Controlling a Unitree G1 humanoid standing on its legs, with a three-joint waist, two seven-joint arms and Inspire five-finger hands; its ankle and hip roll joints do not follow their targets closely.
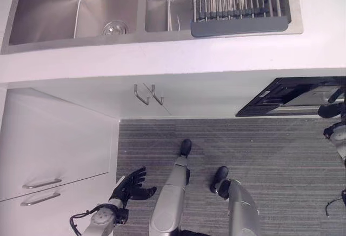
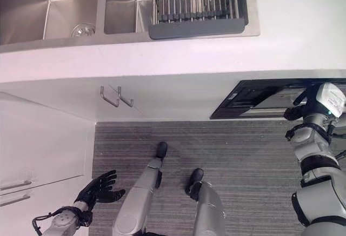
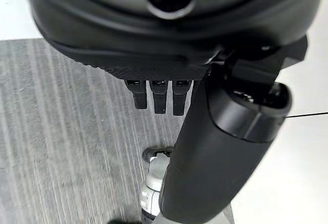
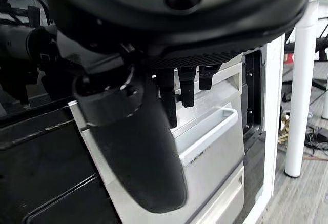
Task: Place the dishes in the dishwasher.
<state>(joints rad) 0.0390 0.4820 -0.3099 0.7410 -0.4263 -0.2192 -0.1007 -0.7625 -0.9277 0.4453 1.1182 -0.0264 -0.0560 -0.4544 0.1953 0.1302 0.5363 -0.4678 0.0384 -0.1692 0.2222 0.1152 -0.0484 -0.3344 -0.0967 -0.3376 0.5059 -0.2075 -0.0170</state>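
The dishwasher point(image 1: 270, 98) is seen under the counter point(image 1: 162, 52), to the right of the sink point(image 1: 43, 14). Its dark front is flush with the cupboard fronts, so the door is judged to be closed. In the right basin a grey rack point(image 1: 238, 26) is set. No dishes lie between its bars, and the inside of the dishwasher is hidden.

The right hand point(image 2: 300, 110) is held at the front edge of the dishwasher. In the right wrist view its fingers point(image 4: 187, 88) are stretched out towards the silver door handle point(image 4: 205, 126), and nothing is held in them. The left hand point(image 1: 128, 186) hangs low beside the white cupboard, its fingers spread and empty.

The step in hand is judged to be work on the door. The scene would fit a door about to be pulled open for loading, and equally a door just pushed closed after the dishes were put in. To open it, the fingers must be laid firmly on the handle and the door moved evenly on its hinge.
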